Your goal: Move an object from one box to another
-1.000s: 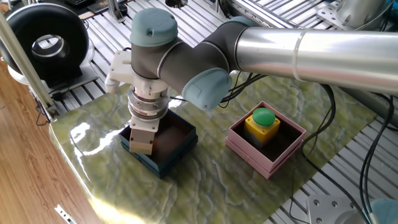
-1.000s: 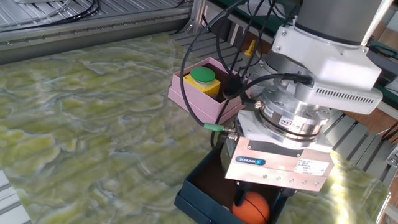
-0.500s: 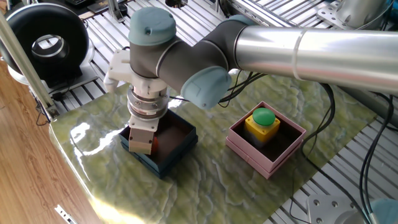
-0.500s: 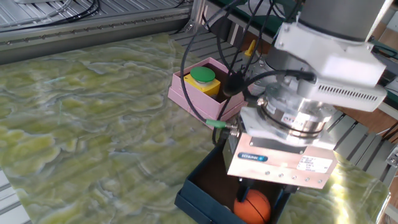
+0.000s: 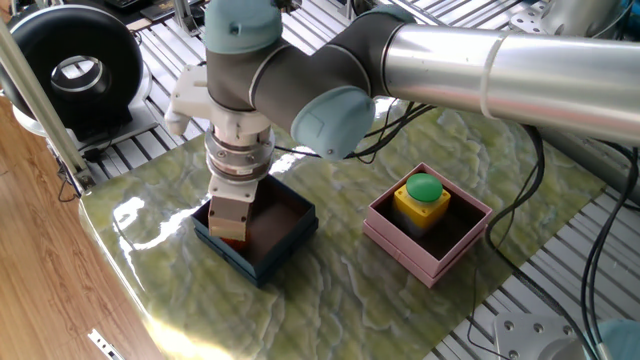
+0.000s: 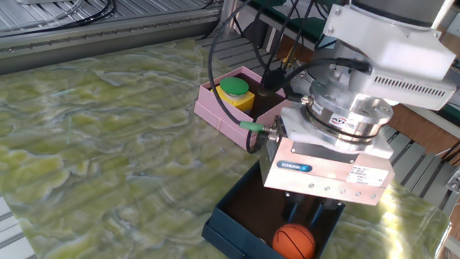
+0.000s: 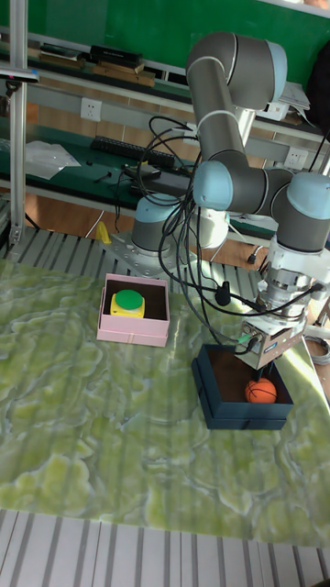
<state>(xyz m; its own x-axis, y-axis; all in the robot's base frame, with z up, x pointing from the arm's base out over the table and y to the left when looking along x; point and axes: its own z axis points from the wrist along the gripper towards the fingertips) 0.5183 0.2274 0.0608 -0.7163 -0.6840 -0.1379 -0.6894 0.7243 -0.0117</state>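
My gripper [image 6: 305, 216] hangs over the navy box [image 6: 228, 214], its two dark fingers [image 6: 293, 211] pointing down just above the orange ball [image 6: 293, 240]. In the other fixed view the ball lies on the box floor at the near end, with the fingertips above it and a gap showing; I read the fingers as spread with nothing between them, though their tips are partly hidden behind the gripper body. In the tall view the ball [image 7: 260, 392] sits directly under the gripper [image 7: 261, 369], toward the box's right wall.

Pink box [image 5: 468, 243] stands well apart, toward the far side of the green mat [image 5: 340, 290]. It already holds a yellow block with a green button [image 5: 424, 188], which takes up much of the inside.

Risks as I judge them:
- Ball is round and free to roll. If I descend off-centre, one finger touches first and nudges it along the floor, so the close catches air.
- Ball lies near the box wall. A finger could land on the rim, or pin the ball against the wall rather than straddle it.
- Grip on a sphere is a small contact; a shallow pinch may squirt it out on lift.
- Little free room in the pink box. A release over the button would let the ball bounce off and out onto the mat.
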